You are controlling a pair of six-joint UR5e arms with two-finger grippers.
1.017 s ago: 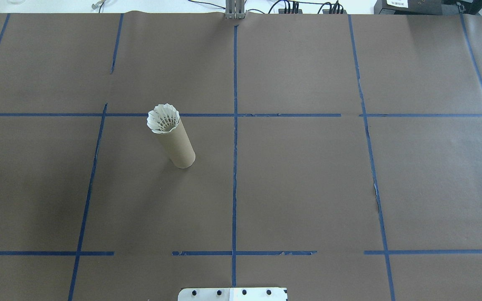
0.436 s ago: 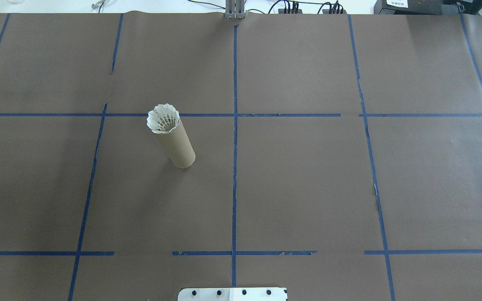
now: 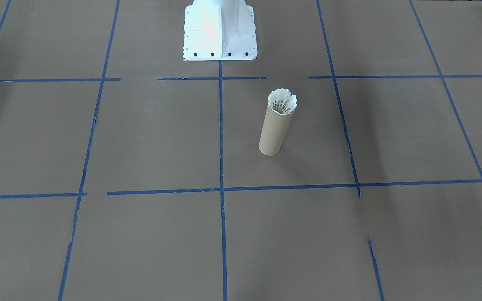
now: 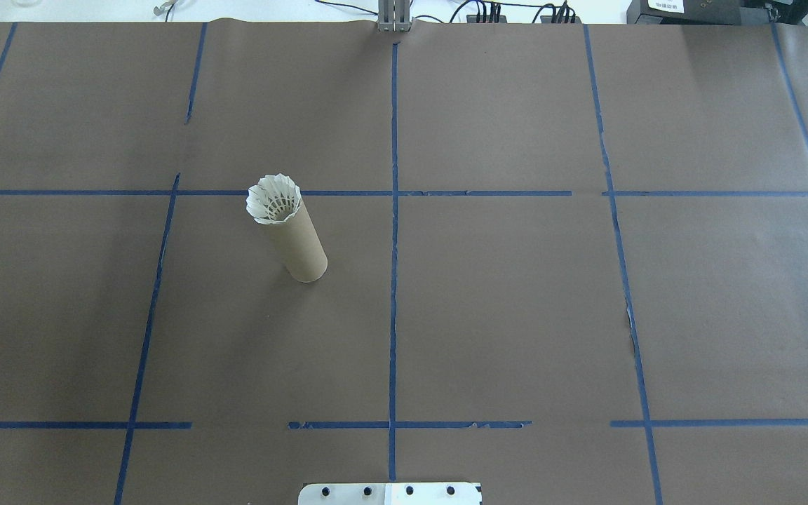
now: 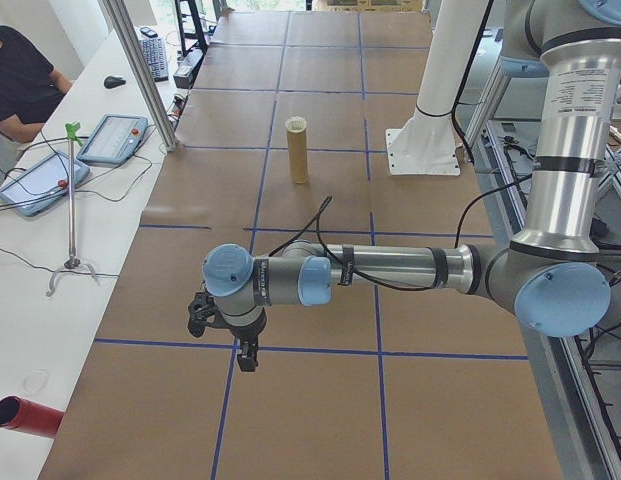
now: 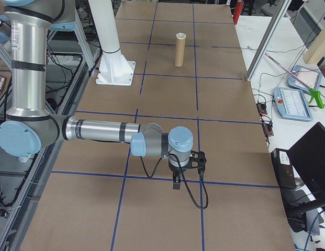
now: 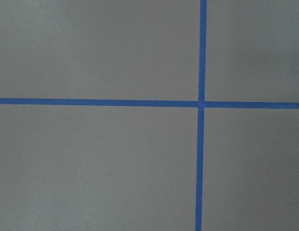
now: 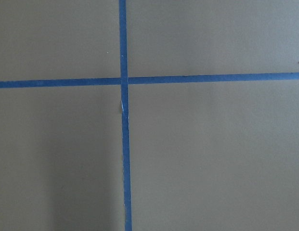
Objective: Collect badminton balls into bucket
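Cardboard bucket (image 4: 297,241) stands upright left of centre in the overhead view, on the brown tabletop (image 4: 516,315) with its blue tape grid. Shuttlecock (image 4: 274,199) sits in the bucket's mouth, white skirt flaring above the rim.

Left hand (image 5: 230,335) hangs high over the tabletop in the lower left of the left-side view, well apart from the bucket; right hand (image 6: 184,168) likewise in the right-side view. How far either hand is open: cannot tell.

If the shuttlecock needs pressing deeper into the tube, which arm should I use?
Left, probably. The tube with the shuttlecock in its mouth stands in the table's left half; both arms sit at opposite ends, so left is nearer.
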